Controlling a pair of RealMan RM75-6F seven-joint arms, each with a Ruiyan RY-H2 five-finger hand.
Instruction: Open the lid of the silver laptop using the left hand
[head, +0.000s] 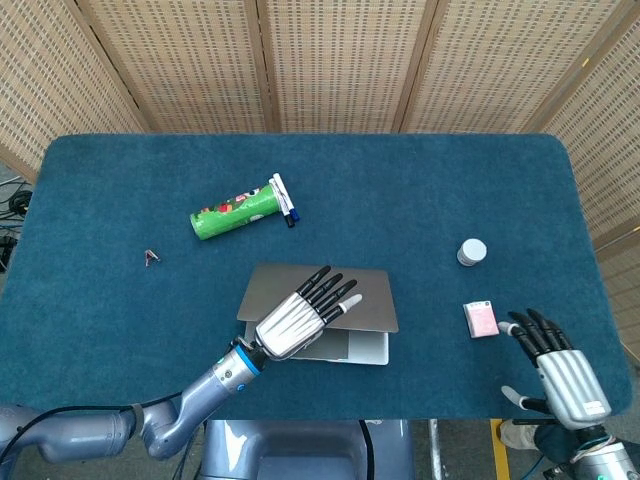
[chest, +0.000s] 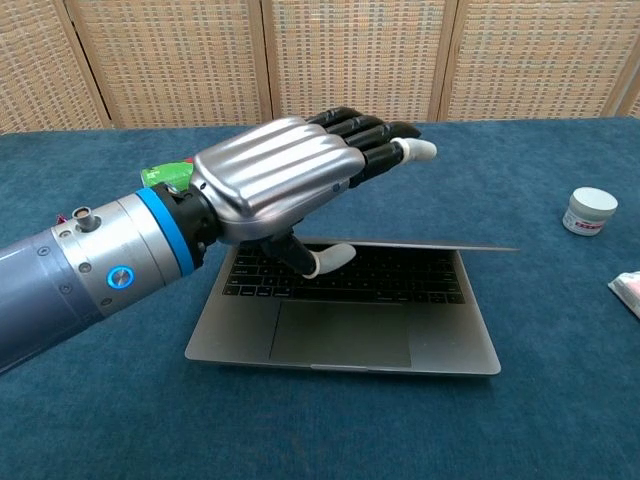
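The silver laptop (head: 360, 300) lies near the table's front edge with its lid raised partway. In the chest view the lid shows almost edge-on above the keyboard (chest: 400, 275). My left hand (head: 298, 315) (chest: 280, 175) is over the lid's left part. Its fingers stretch out flat above the lid and its thumb reaches under the lid's front edge. My right hand (head: 558, 365) hovers at the table's front right corner with fingers spread, holding nothing. The chest view does not show it.
A green can (head: 235, 213) and pens (head: 285, 200) lie behind the laptop to the left. A white jar (head: 472, 251) (chest: 588, 211) and a pink box (head: 481, 319) (chest: 628, 290) sit to the right, the box just beside my right hand. A small red clip (head: 151, 257) lies far left.
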